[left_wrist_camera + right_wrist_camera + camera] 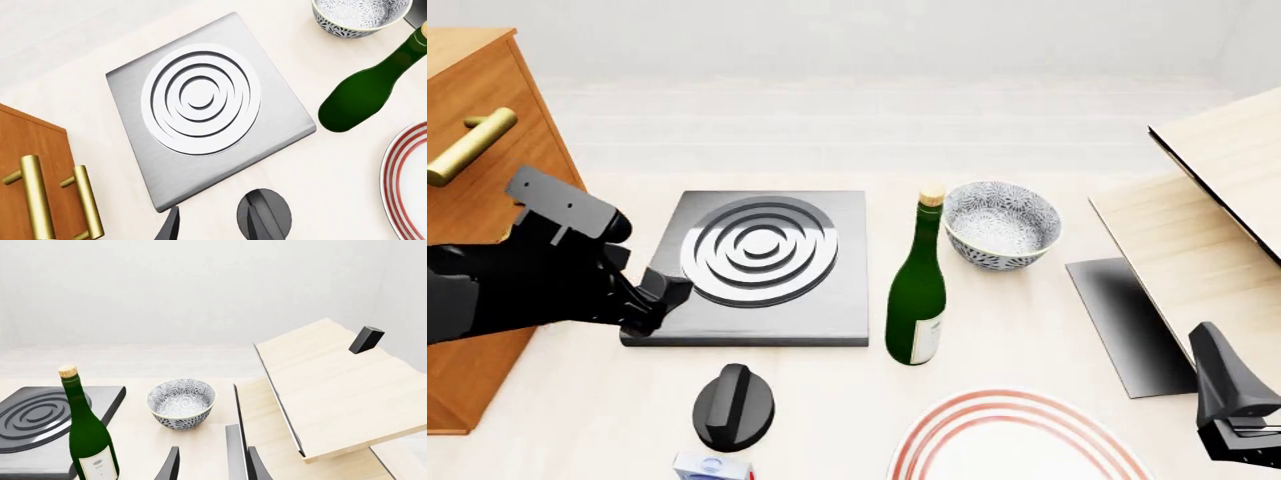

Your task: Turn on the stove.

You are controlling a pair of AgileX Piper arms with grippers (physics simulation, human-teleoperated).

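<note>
The stove [137,130] is a flat grey metal slab with silver concentric burner rings [200,100]. It lies left of centre on the table in the front view, stove [843,290]. Its black round knob [734,405], with a raised ridge, lies on the table just in front of the slab. My left gripper [213,227] is open and empty. In the left wrist view one fingertip overlaps the knob [273,207]. In the front view the left gripper [665,298] hovers at the slab's near left corner. My right gripper [213,467] is open and empty, low at the right, right gripper [1232,400].
A green bottle [917,290] stands right of the stove, with a patterned bowl [1001,225] beyond it. A red-striped plate [1014,435] lies at the front. At the left is a wooden cabinet [474,200] with brass handles, at the right a dark panel [1121,320] with wooden boards [1214,170]. A small box [710,467] sits near the front edge.
</note>
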